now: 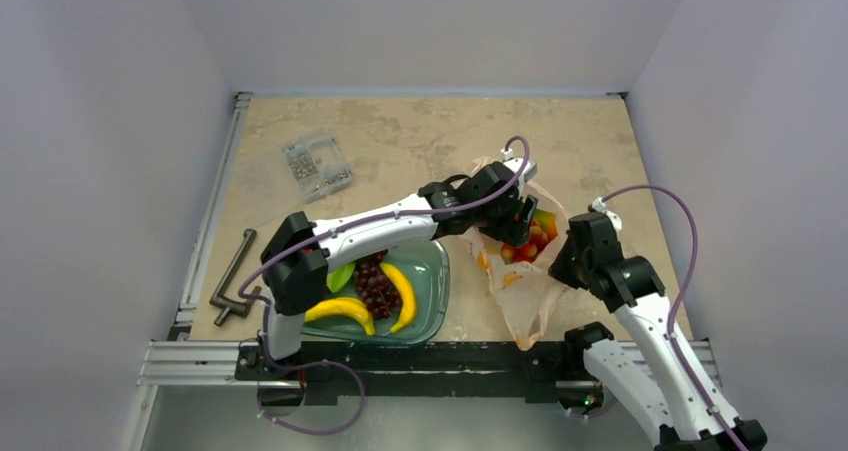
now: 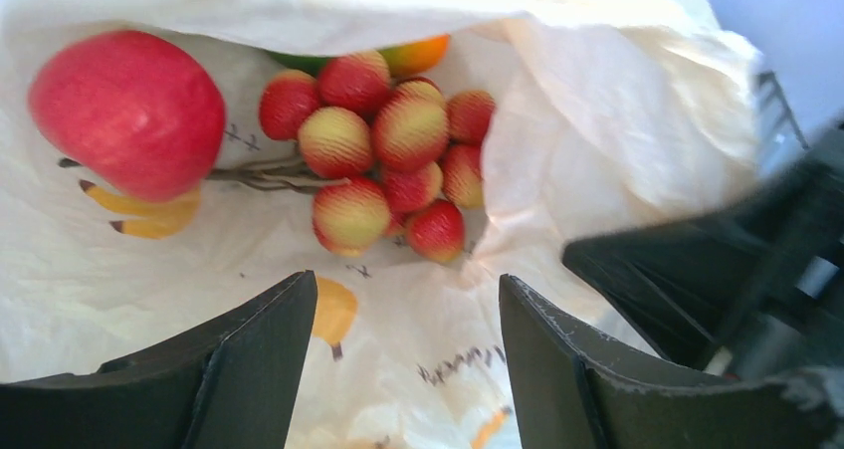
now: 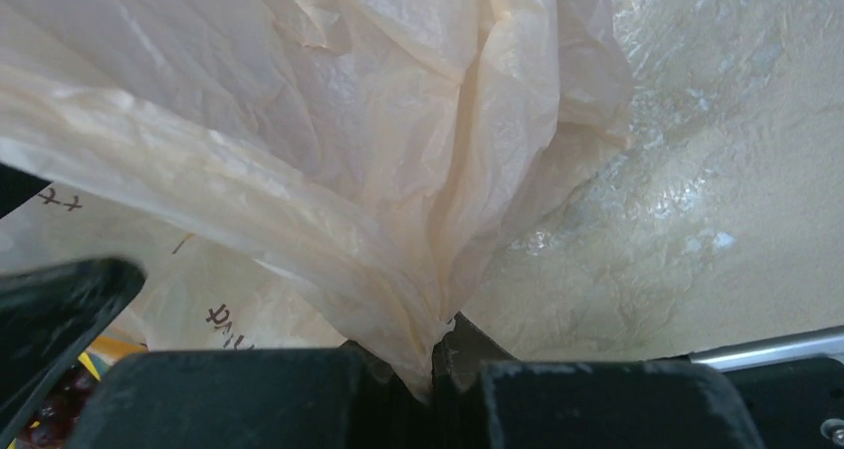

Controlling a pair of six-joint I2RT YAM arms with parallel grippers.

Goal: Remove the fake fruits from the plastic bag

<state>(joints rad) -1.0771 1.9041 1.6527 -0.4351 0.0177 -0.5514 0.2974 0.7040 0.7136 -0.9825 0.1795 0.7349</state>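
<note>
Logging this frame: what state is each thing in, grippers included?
plastic bag: mouth open, fruit inside.
left gripper: open, in the bag's mouth, holding nothing.
right gripper: shut on the bag's edge.
berry bunch: lying in the bag, ungrasped.
red ball: lying in the bag, beside the bunch.
teal tray: holds two bananas and a grape bunch.

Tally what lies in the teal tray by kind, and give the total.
Yellow bananas: 2
Dark grape bunch: 1
Green fruit, partly hidden: 1
Total in the tray: 4
</note>
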